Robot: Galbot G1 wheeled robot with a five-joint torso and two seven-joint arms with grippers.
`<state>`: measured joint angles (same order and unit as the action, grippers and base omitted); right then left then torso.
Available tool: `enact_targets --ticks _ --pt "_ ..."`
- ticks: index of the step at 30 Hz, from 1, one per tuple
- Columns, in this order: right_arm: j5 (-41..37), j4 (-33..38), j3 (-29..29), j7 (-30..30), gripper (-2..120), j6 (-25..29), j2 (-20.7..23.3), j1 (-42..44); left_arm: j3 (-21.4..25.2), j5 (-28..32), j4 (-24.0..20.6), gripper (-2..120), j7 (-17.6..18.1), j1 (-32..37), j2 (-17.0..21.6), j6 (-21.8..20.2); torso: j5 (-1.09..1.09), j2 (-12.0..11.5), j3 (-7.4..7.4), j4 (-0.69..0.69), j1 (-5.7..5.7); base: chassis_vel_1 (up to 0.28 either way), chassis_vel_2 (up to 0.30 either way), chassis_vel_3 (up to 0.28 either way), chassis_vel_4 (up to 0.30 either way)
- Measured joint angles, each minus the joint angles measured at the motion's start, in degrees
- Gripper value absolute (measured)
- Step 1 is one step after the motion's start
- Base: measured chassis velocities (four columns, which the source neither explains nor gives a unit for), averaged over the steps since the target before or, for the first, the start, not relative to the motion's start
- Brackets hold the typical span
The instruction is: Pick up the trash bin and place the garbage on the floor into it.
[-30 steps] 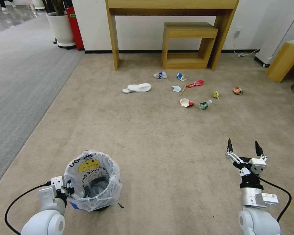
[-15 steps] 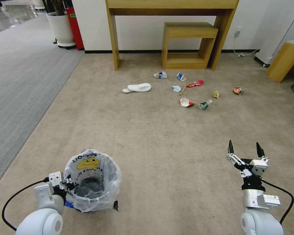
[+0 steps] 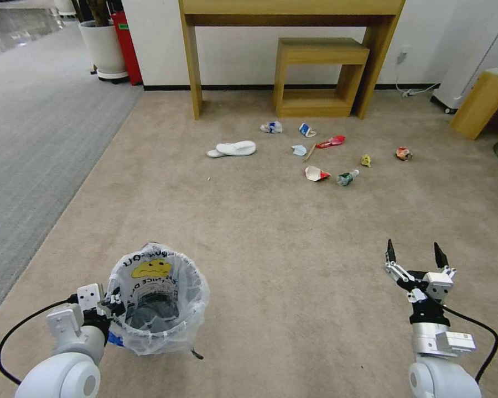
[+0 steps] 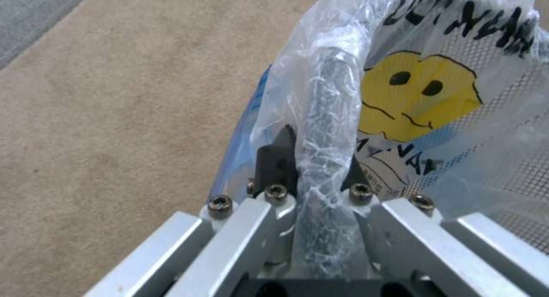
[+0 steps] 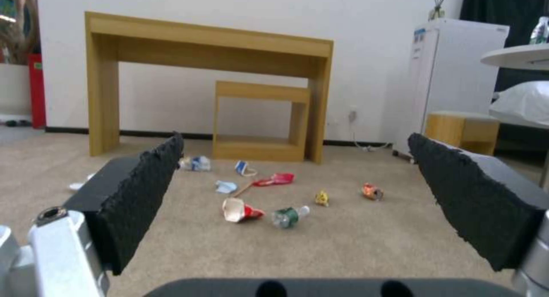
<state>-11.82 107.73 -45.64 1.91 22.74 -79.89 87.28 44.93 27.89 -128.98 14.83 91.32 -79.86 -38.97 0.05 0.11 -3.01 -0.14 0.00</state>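
Left tool (image 3: 112,305): clamped on the trash bin (image 3: 157,303) rim, bin now lifted, tilted nearer.
Right tool (image 3: 415,255): fingers wide, unmoved.
Garbage (image 3: 317,173): unmoved on carpet beyond.

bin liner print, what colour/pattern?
Clear crinkly liner on the trash bin: yellow smiley face with black lettering. Shows best in the left wrist view.

trash bin (image 4: 457,130) liner: yellow smiley print, black letters around it only partly legible; "NICE DA" readable under the smiley in head view; rest of lettering cut off by folds; nothing else readable
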Motion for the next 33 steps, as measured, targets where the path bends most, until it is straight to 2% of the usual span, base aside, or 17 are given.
enact_targets --ticks 14,33 --pt "-0.9 0.3 -0.8 -0.9 100 -1.0 1.0 0.5 0.8 4.1 -2.1 3 0.9 -1.4 -1.4 -0.8 0.00 0.0 0.00 0.00 0.00 0.000 0.000 0.000 0.000" --pt "1.1 -0.5 -1.6 -0.9 100 0.1 1.1 0.6 1.3 4.1 -2.1 3 0.9 -1.8 -2.3 -0.6 0.00 0.0 0.00 0.00 0.00 0.000 0.000 0.000 0.000"
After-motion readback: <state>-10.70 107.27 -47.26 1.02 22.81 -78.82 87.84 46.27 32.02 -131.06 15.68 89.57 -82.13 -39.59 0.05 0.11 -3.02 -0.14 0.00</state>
